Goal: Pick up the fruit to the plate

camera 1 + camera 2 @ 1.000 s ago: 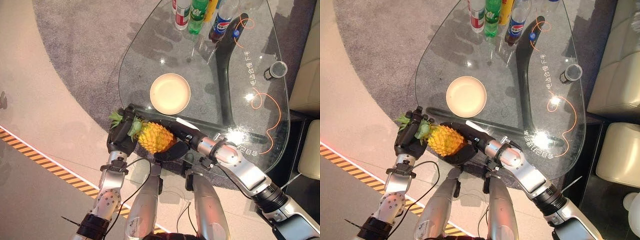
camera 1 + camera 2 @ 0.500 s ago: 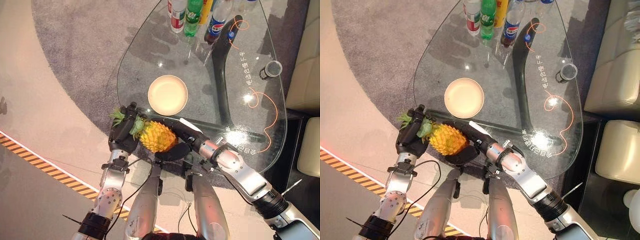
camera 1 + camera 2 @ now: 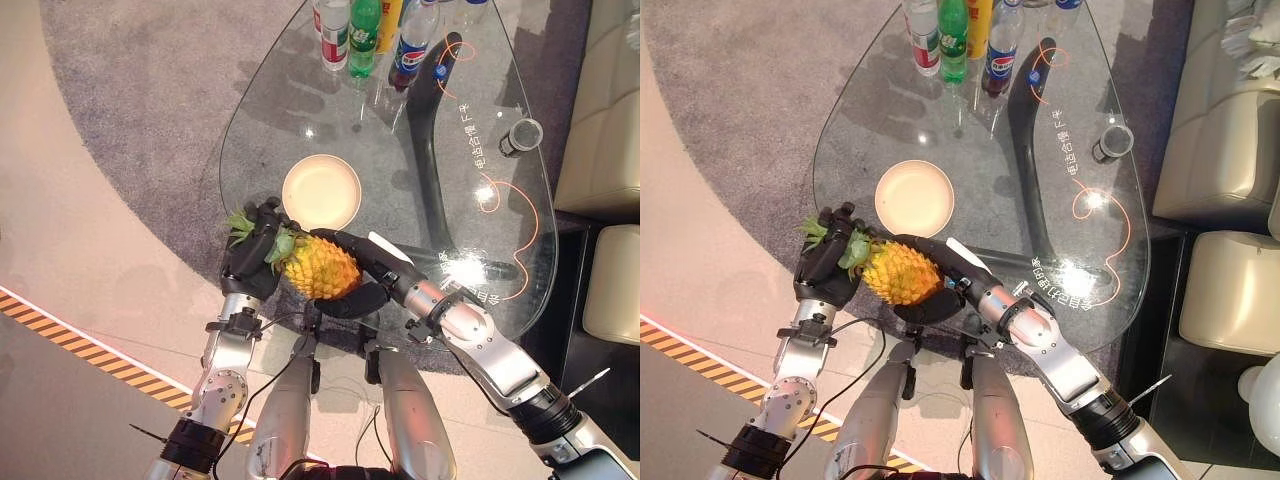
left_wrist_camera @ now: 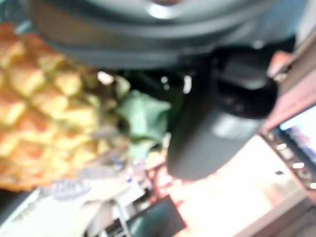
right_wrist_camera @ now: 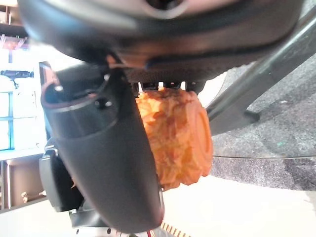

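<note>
Currently I am holding the pineapple point(image 3: 320, 267) above the table's near edge: left hand point(image 3: 250, 262) clasping its crown, right hand point(image 3: 362, 275) cupping its body. Beyond, plate point(image 3: 321, 191); farther, bottles point(image 3: 366, 35). Risk: fruit slipping from the two-handed hold.

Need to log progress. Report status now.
Left hand shut on pineapple crown, right hand curled round its body. Pineapple held at table edge, not yet on plate. Nothing between fruit and plate.

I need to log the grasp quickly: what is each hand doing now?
Left hand: closed on the pineapple crown.
Right hand: cupped around the pineapple body.
</note>
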